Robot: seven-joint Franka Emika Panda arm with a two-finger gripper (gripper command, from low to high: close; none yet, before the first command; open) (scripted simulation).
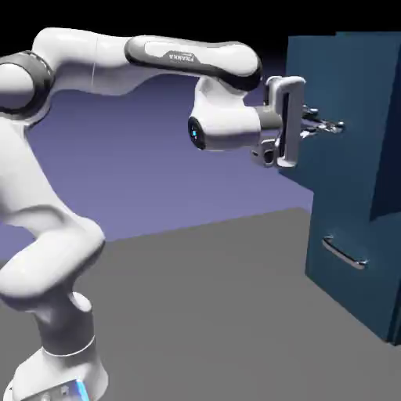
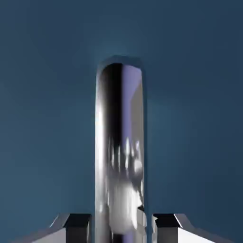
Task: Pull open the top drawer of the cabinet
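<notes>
And the gripper (image 2: pixel 121 228) has the silver bar handle (image 2: pixel 119 156) of the top drawer (image 1: pixel 325 82), jaws closed on it, one fingertip each side! That drawer is up high on the teal-blue cabinet (image 1: pixel 345 211), standing out past the lower drawer front (image 1: pixel 329 274), the white arm (image 1: pixel 227 125) reaching straight in from the exterior view's left!

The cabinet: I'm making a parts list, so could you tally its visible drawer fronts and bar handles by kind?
Drawer fronts: 2 (upper front, lower front)
Bar handles: 2 (upper handle, lower handle)
Total: 4
</notes>
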